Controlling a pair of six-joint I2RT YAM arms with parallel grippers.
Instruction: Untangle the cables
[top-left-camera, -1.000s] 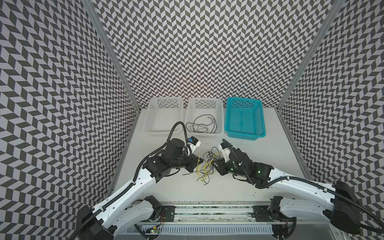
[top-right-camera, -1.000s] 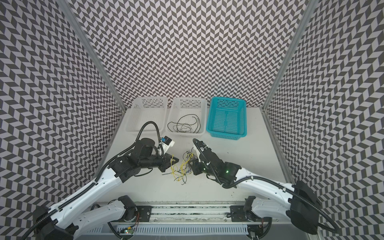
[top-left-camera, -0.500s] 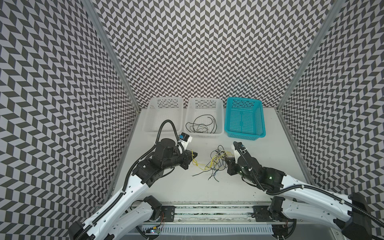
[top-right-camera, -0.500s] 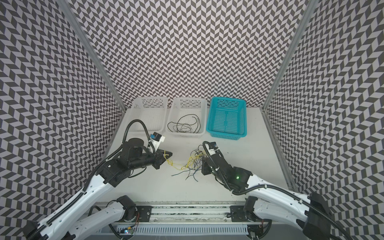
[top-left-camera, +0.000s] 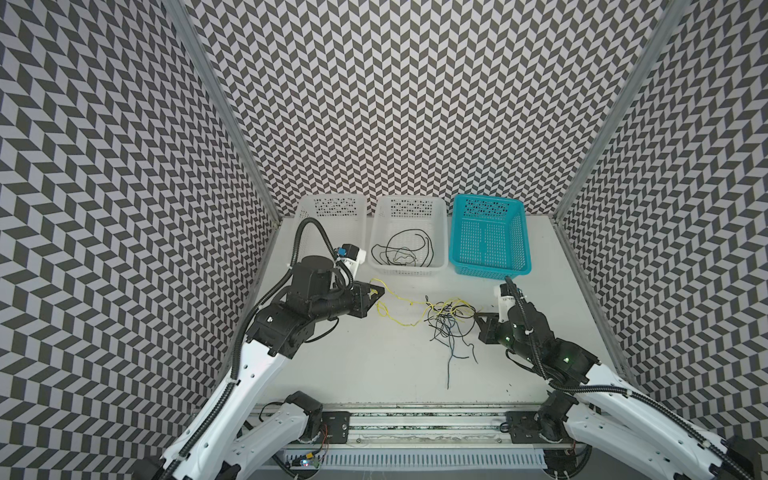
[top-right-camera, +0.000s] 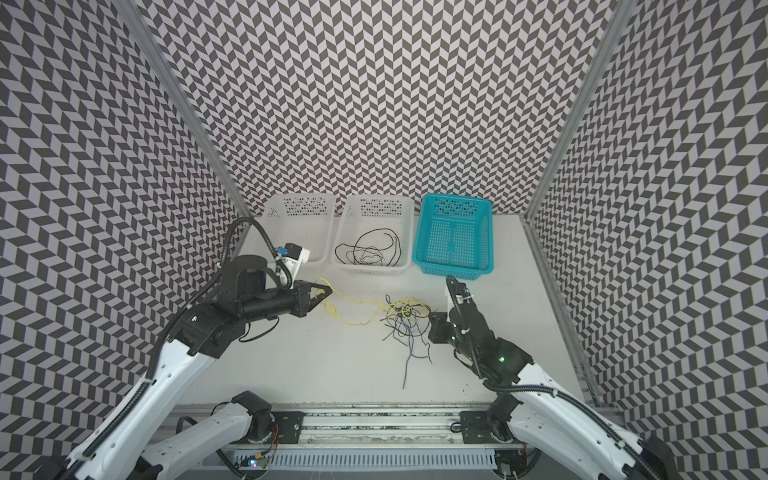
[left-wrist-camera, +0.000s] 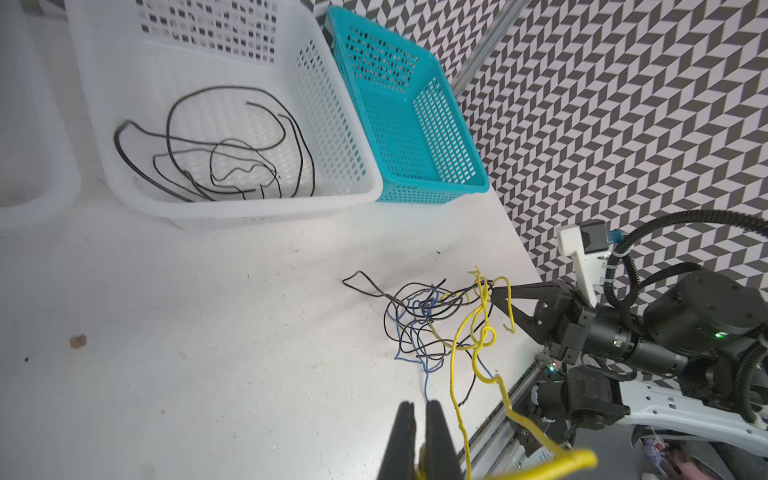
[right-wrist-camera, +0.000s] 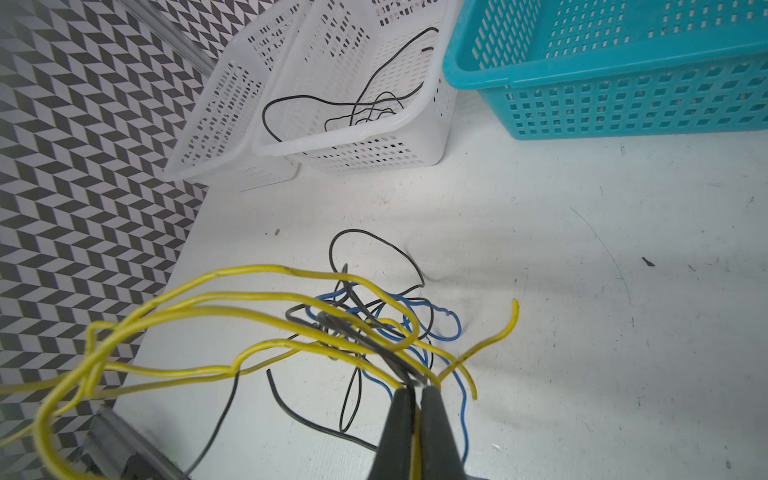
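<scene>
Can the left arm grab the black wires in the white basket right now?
Probably not yet: nothing blocks the nearby basket, but the left gripper is shut on a yellow cable.

surface: white table | back edge: teal basket; white basket just beside it, leftward; second white basket beyond that | in front of teal basket, slightly leftward: cables, tangled, black-yellow-blue
</scene>
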